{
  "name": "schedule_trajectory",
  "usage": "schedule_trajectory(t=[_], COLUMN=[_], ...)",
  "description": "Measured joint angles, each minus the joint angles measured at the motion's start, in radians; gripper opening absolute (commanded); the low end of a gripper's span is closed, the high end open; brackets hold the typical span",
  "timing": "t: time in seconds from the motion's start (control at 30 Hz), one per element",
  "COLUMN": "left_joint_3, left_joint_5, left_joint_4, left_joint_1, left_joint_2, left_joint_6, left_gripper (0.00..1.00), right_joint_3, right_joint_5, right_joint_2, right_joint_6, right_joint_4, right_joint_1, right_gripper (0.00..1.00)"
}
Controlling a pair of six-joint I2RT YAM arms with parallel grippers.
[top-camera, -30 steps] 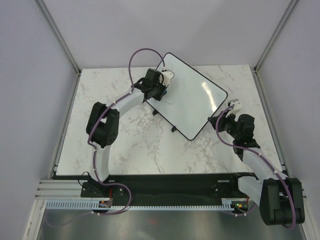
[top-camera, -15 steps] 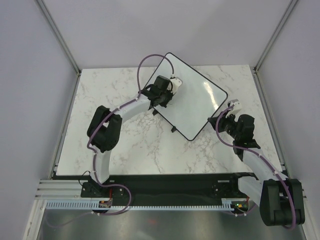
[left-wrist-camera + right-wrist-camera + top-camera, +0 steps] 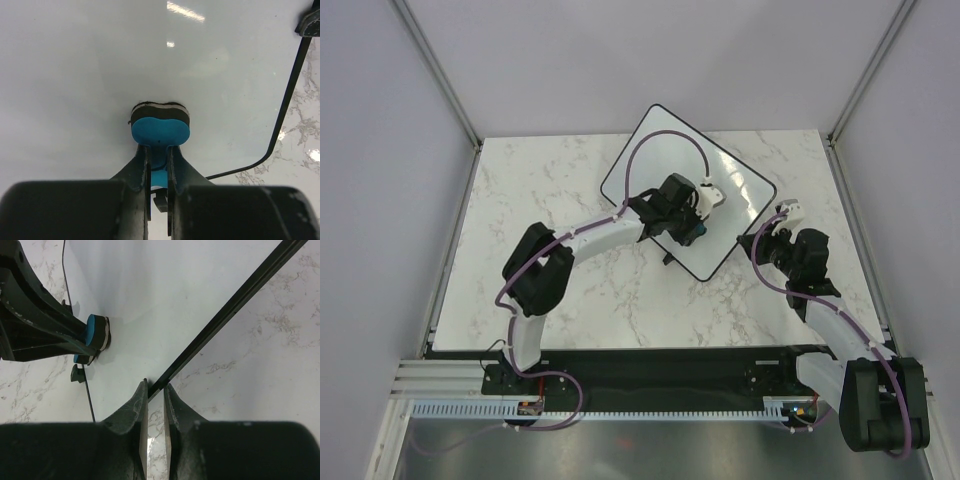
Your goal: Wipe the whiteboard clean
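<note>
Whiteboard (image 3: 735,215) rests on the marble table (image 3: 570,190), turned diamond-wise, right of centre towards the far edge.

My left gripper (image 3: 157,150) is nearly closed. Its 2 fingers pinch the blue eraser (image 3: 160,127) by its handle. The eraser's dark felt face sits against the glossy white surface, in the board's near half.

My right gripper (image 3: 155,387) is closed almost fully on the board's thin black frame (image 3: 225,315) midway along the near right side, and the edge runs in between the 2 fingertips.

The 2 grippers are near each other, not touching.
</note>
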Motion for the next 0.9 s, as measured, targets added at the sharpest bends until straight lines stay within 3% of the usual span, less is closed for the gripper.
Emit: schedule_trajectory(t=[0.17, 0.27, 0.5, 0.9], left_joint_3=[-0.01, -0.01, -0.012, -0.088], left_joint_5=[0.071, 0.083, -0.023, -0.071], left_joint_4=[0.002, 0.002, 0.025, 0.061], left_joint_1=[0.071, 0.167, 0.385, 0.322], left_joint_2=[0.0, 0.002, 0.042, 0.008], left_joint_6=[0.0, 0.0, 0.002, 0.002], left_gripper=[0.02, 0.02, 0.02, 0.02], right_joint_3=[0.0, 0.0, 0.0, 0.0], right_joint_5=[-0.003, -0.008, -0.026, -0.026], right_joint_2=[0.0, 0.0, 0.001, 0.001], right_joint_6=[0.0, 0.0, 0.001, 0.001], right_joint_4=[0.003, 0.004, 0.012, 0.014], right_joint_1=[0.001, 0.001, 0.003, 0.003], right_gripper=[0.0, 0.0, 0.0, 0.0])
